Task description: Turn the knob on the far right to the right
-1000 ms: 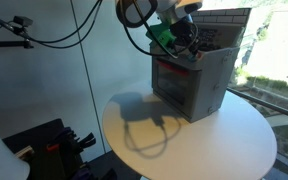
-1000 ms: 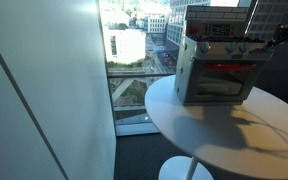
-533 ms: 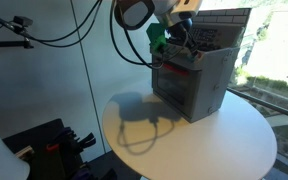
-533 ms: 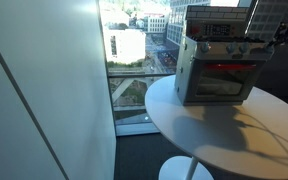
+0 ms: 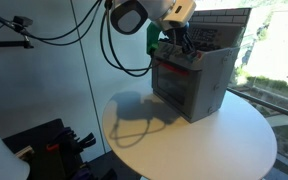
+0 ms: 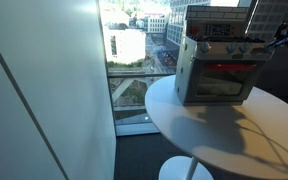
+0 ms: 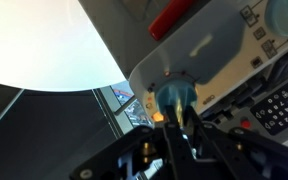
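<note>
The arm's shadow (image 5: pixel 142 120) falls across the near part of the round white table (image 5: pixel 194 152). In both exterior views the grey oven (image 5: pixel 196 82) stands back from the table's near edge and close to its far edge. In an exterior view the oven's front has a red (image 6: pixel 224 72) handle above the pale tabletop (image 6: pixel 199 135). A pale panel (image 7: pixel 219 50) runs along the top of the oven's front, and the knob (image 7: pixel 174 97) sits on it, bluish and round. It is at the end of the panel where the gripper (image 7: pixel 177 128) meets the oven. In the wrist view, which is tilted, the dark fingers (image 7: pixel 194 140) rise from the bottom edge and lie close on either side of the knob's base. They pinch it. A red strip (image 7: pixel 179 15) lies further along the panel, and a second knob (image 7: pixel 287 10) shows at the top right corner of that view. In an exterior view the gripper (image 5: pixel 174 45), with its green body, presses against the upper front of the oven and hides the knob. The white arm (image 5: pixel 134 12) bends down to it from above, trailing black cables (image 5: pixel 44 35). In an exterior view the gripper (image 6: pixel 282 40) comes in from the right border at the height of the panel. Beyond the table's far edge the window (image 6: pixel 134 50) shows city buildings in daylight.
</note>
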`<state>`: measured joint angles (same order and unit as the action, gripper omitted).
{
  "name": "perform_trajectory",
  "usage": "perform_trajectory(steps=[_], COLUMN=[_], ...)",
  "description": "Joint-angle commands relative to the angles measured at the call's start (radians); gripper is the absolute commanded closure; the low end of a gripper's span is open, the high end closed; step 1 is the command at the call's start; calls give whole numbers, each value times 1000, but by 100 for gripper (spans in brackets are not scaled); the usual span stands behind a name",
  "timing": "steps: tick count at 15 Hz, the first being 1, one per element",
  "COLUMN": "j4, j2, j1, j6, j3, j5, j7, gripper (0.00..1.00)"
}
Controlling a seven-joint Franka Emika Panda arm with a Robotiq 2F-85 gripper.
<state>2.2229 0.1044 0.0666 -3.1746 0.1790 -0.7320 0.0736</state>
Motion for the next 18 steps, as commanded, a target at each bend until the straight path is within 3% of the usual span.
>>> perform_trajectory(steps=[1, 10, 11, 12, 13, 14, 18], j4=[-14, -17, -16, -15, -19, -7, 0], j2=[-4, -28, -30, -34, -41, -54, -96], j1=[-8, -15, -15, -15, -16, -43, -62], j6=[-63, -82, -80, -83, -97, -108, -123], j3=[-7, -43, -45, -46, -46, -66, -83], j5=[-67, -186, -190, -193, -192, -117, -74], j7=[43, 66, 62, 59, 62, 130, 176], gripper=[95, 94, 61, 60, 53, 45, 15])
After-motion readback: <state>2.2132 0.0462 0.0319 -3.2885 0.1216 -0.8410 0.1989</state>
